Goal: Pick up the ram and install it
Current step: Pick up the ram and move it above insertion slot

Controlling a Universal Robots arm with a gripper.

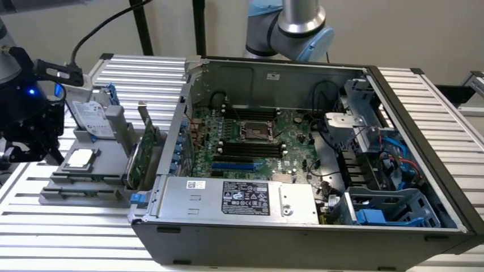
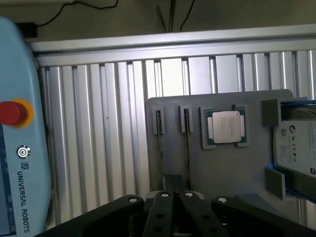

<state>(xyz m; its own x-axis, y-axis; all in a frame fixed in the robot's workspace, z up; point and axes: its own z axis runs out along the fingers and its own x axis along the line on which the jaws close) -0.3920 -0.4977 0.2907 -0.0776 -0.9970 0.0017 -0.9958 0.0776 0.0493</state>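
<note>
Where the gripper (image 2: 175,198) hovers, ram (image 2: 186,148) edge-on, grey holder (image 2: 222,173) beneath

Gripper (image 2: 176,200): cut off by the picture's edge in the wrist view.
Hard drive (image 2: 296,145): one end runs off the picture; label print too small to read.
Control tablet (image 2: 19,148): cut off at the edge.
Holder slots (image 2: 159,126): RAM sticks seen edge-on.
Arm (image 1: 291,25): cut off at the exterior view's top.

The holder (image 2: 222,168) is matt grey plastic. The worktop (image 2: 98,148) under it is ribbed, dull-shining metal; the processor (image 2: 225,126) in it has a smooth satin metal lid.
</note>
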